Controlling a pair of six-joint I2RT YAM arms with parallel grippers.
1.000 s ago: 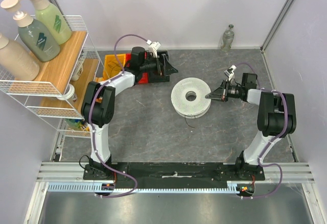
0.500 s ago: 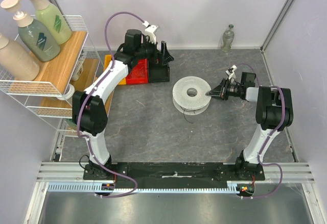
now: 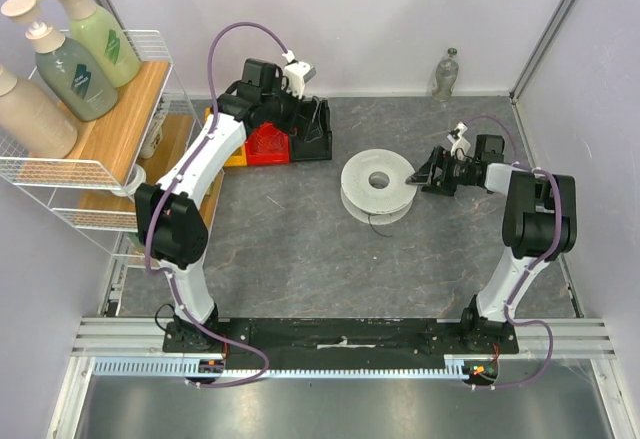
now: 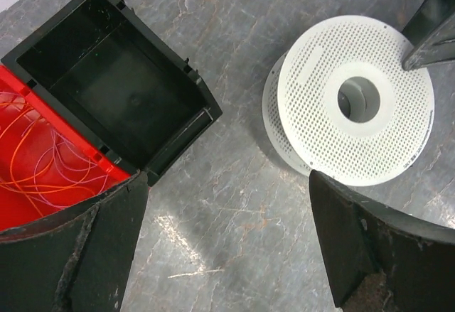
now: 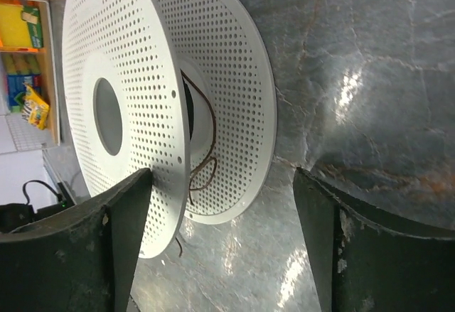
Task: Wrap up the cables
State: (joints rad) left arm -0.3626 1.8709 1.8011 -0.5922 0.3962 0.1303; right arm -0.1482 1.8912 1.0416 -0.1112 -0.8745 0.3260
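The left arm (image 3: 196,171) and the right arm (image 3: 512,277) both have white links and black joint housings. A thin purple hose (image 3: 211,59) loops along each of them. Both bases are fixed on a black plate (image 3: 390,337) at the bottom of the frame. The fingers (image 4: 78,255) are matt black with scuffed, greyish edges.

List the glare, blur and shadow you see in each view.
Right wrist: bright glare patches on the table; spool sharp, right gripper dark and soft-edged. Left wrist: faint sheen on the table, left gripper blurred at the bottom corners. Top external: even light, sharp, a soft shadow under the spool.
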